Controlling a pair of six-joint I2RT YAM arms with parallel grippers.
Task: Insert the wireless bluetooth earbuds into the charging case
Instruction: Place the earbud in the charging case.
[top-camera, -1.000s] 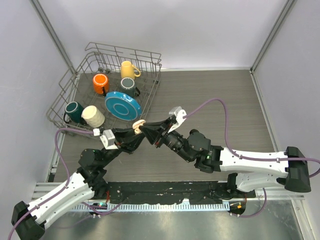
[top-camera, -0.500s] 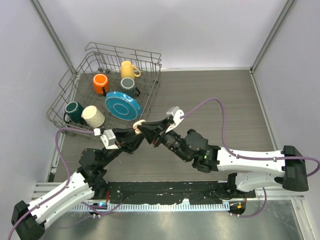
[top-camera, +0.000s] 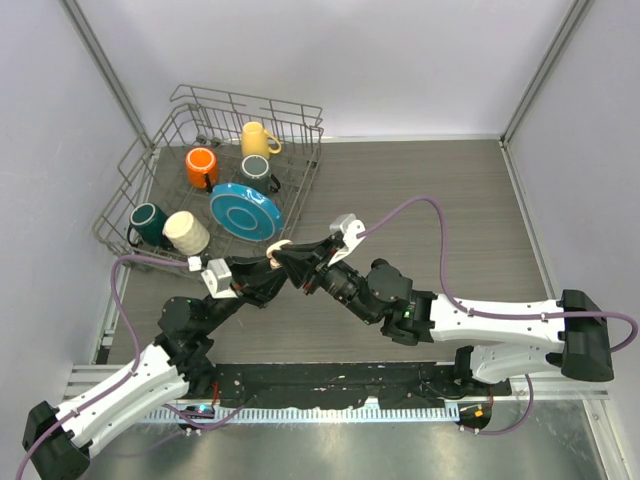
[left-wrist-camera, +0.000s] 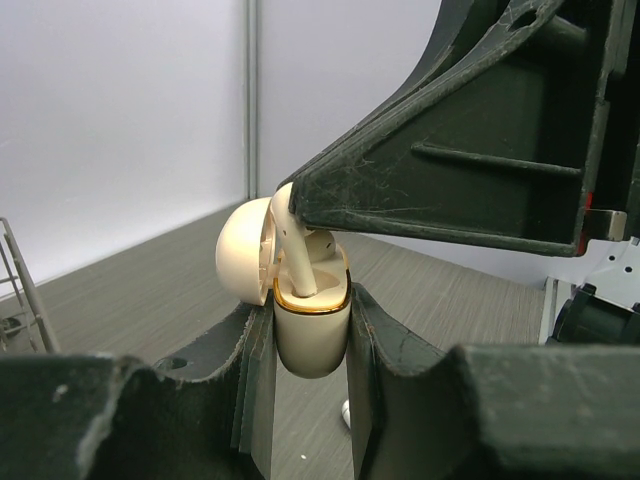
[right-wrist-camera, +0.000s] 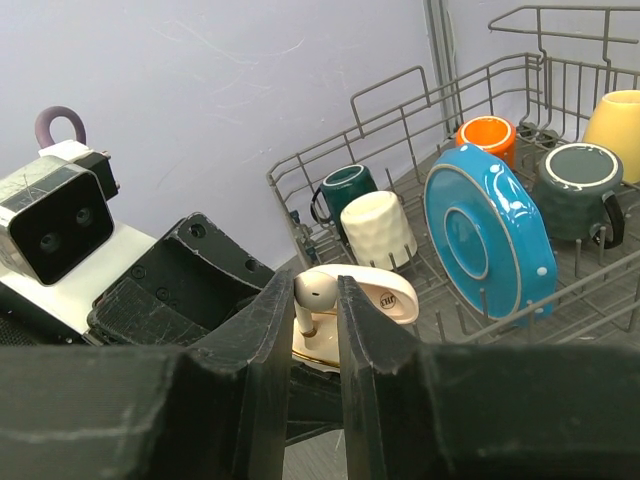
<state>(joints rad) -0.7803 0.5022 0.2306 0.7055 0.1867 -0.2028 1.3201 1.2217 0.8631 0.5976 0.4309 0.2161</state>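
Note:
My left gripper (left-wrist-camera: 310, 330) is shut on the cream charging case (left-wrist-camera: 308, 335), gold-rimmed, lid (left-wrist-camera: 243, 250) open to the left. The case also shows in the top view (top-camera: 276, 246) and the right wrist view (right-wrist-camera: 345, 320). My right gripper (right-wrist-camera: 316, 300) is shut on a white earbud (right-wrist-camera: 312, 292), its stem pointing down into the case's opening. In the left wrist view the earbud's stem (left-wrist-camera: 296, 250) stands in the case under the right gripper's fingers (left-wrist-camera: 450, 170). Another earbud (left-wrist-camera: 345, 412) lies on the table below the case.
A wire dish rack (top-camera: 130, 190) stands at the back left with a blue plate (top-camera: 245, 210) and orange (top-camera: 201, 165), yellow (top-camera: 258, 138), grey (top-camera: 255, 168), green (top-camera: 148, 220) and cream (top-camera: 186, 232) mugs. The two arms meet just in front of it.
My right arm has moved a little left. The left arm has hardly moved.

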